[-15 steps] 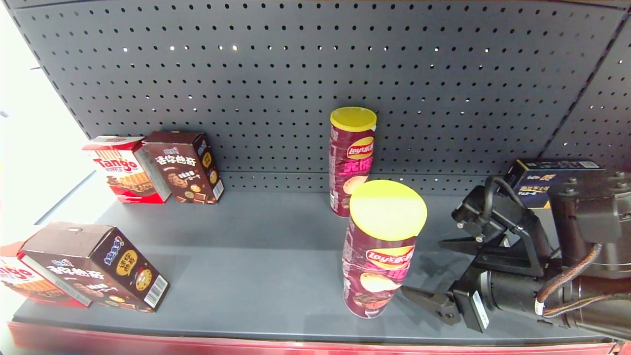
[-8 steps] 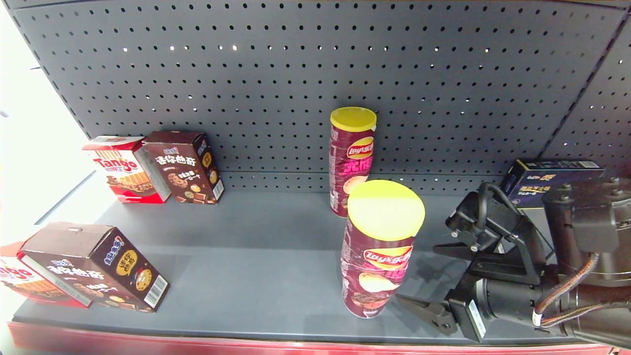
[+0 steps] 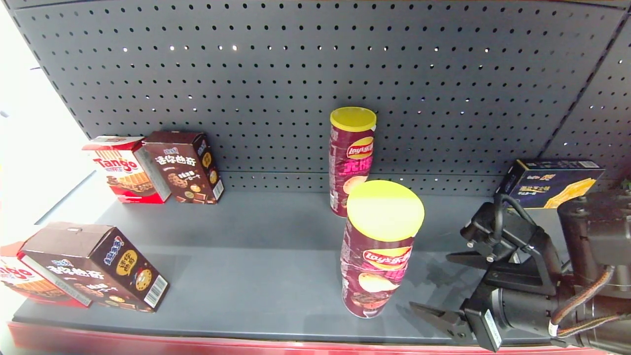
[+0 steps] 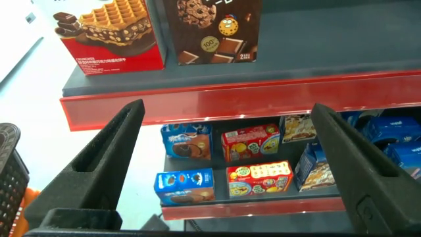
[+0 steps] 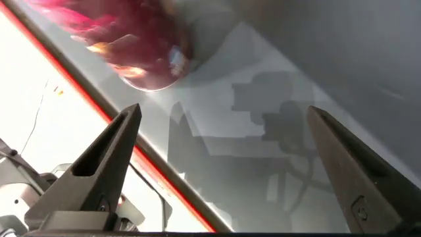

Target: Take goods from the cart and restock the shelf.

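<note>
While the right hand [image 3: 430, 282] is hanging with its fingers spread wide and gripping nothing, the front chips can [image 3: 377, 256] is standing upright on the shelf [image 3: 256, 246]. The can is sitting just beside that hand, on the side toward the left arm. A narrow strip of grey shelf is showing between the can's base and the nearer fingertip. Nothing is touching. The can's yellow lid is sitting higher than the hand's fingers. In the right wrist view the can's base is showing off to one side of the open fingers, not between them. Bare shelf is lying in the gap.

Farther from the hand, behind the front can, a rear chips can [image 3: 351, 158] is standing upright against the pegboard [image 3: 296, 64]. Behind the hand, toward the back wall, a dark blue box [image 3: 547, 182] is lying on the shelf.

Well apart from the hand, across the shelf, a red wafer box [image 3: 123, 170] and a brown cookie box [image 3: 185, 165] are standing side by side and touching. Nearer the red shelf lip [image 3: 197, 342], a second brown box [image 3: 96, 266] is standing upright beside a second red box [image 3: 19, 283].

The left hand [image 4: 227, 108] is hanging released, fingers wide, holding nothing. It is facing lower shelves stocked with small snack boxes [image 4: 253, 158].
</note>
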